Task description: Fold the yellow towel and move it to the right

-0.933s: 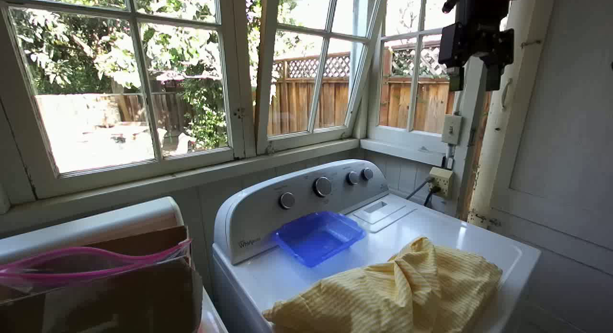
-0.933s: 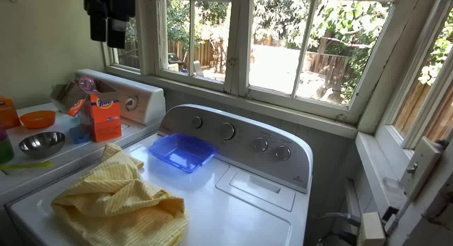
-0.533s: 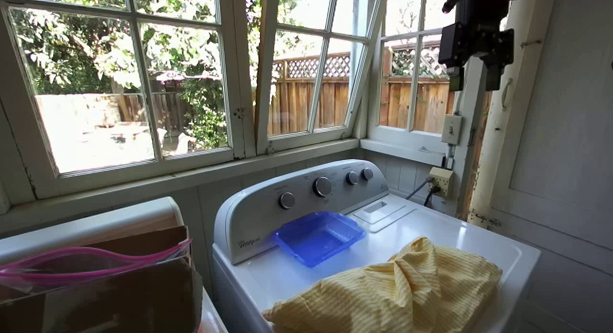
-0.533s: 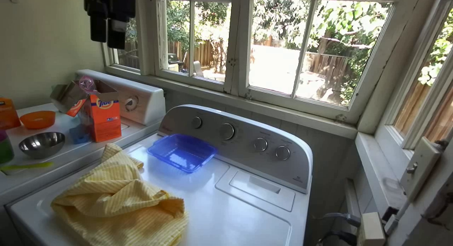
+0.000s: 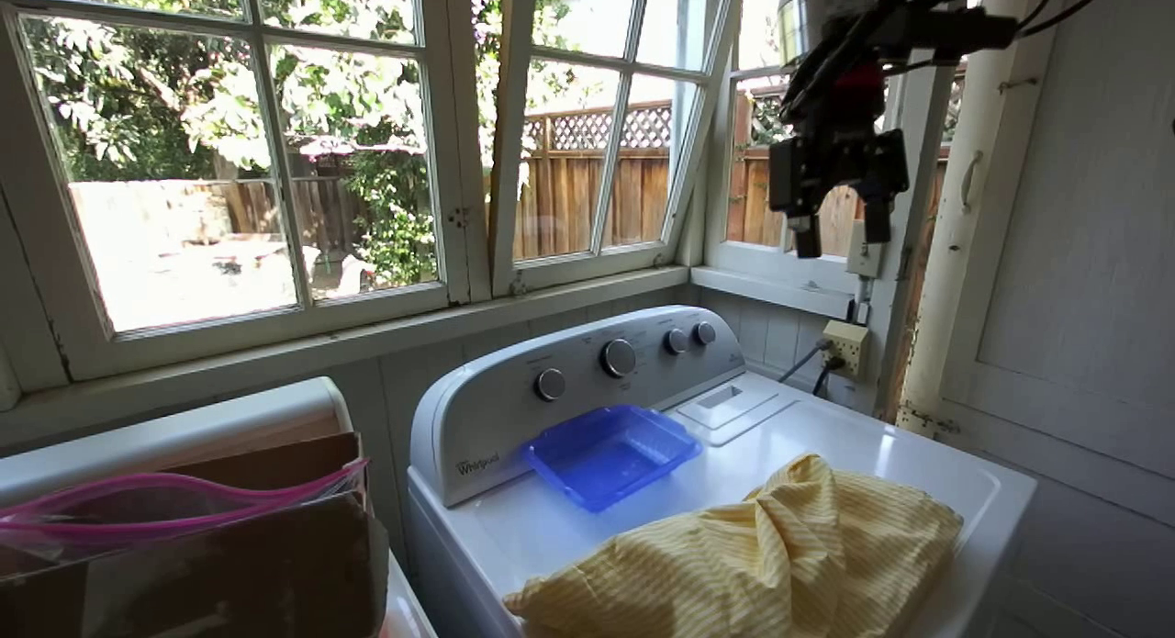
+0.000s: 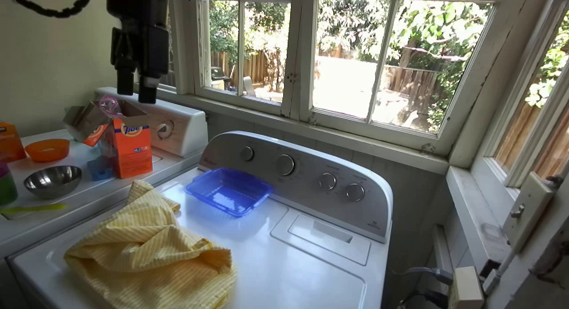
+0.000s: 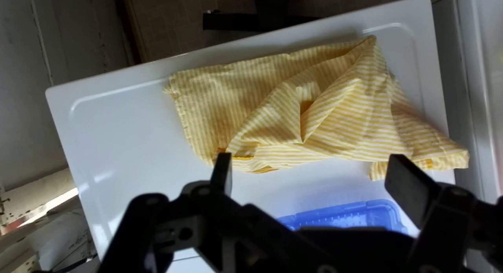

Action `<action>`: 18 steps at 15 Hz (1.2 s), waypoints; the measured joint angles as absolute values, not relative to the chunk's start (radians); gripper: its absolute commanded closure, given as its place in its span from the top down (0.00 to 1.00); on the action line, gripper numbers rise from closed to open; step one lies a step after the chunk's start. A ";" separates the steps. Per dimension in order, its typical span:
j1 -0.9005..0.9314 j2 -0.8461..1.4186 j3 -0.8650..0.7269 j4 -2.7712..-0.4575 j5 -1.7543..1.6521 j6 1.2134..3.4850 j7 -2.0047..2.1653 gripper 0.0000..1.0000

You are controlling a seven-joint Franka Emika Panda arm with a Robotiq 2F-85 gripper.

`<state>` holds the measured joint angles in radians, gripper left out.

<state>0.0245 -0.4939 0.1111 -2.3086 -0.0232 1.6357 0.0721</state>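
The yellow-and-white striped towel lies crumpled on top of the white washing machine, with raised folds. In an exterior view the towel covers the near left of the machine top. In the wrist view the towel has a flatter part at left, a bunched middle and a corner reaching the right edge. My gripper hangs high above the machine, well apart from the towel; it also shows in an exterior view. In the wrist view my gripper is open with nothing between its fingers.
A blue plastic container sits by the control panel, behind the towel. A second white appliance beside the machine holds an orange Tide box, a metal bowl and an orange bowl. Windows stand behind.
My gripper has come down in both exterior views, and has also shifted left in an exterior view. More of the arm shows. The towel and container have not moved.
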 measured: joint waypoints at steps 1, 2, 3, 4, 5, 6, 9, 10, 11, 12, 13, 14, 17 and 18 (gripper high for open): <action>0.034 -0.464 0.136 -2.328 -0.023 1.670 0.112 1.00; 0.042 -0.434 0.160 -2.344 -0.024 1.711 0.156 1.00; 0.046 -0.402 0.182 -2.358 -0.024 1.759 0.205 1.00; 0.053 -0.370 0.200 -2.369 -0.023 1.801 0.252 1.00; 0.064 -0.338 0.208 -2.371 -0.013 1.819 0.259 1.00; 0.076 -0.311 0.208 -2.370 -0.005 1.825 0.259 1.00; 0.081 -0.280 0.206 -2.361 -0.002 1.826 0.255 1.00; 0.081 -0.281 0.204 -2.360 -0.003 1.826 0.255 1.00; 0.081 -0.280 0.204 -2.360 -0.010 1.826 0.266 1.00; 0.081 -0.277 0.208 -2.362 -0.016 1.826 0.279 1.00; 0.085 -0.267 0.217 -2.363 -0.019 1.832 0.301 1.00; 0.092 -0.248 0.232 -2.366 -0.028 1.855 0.328 1.00; 0.132 -0.149 0.315 -2.371 -0.110 1.989 0.489 1.00; 0.141 -0.112 0.348 -2.370 -0.154 2.041 0.565 1.00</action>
<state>0.1409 -0.1123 0.3477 -2.3702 -0.1537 2.0411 0.5650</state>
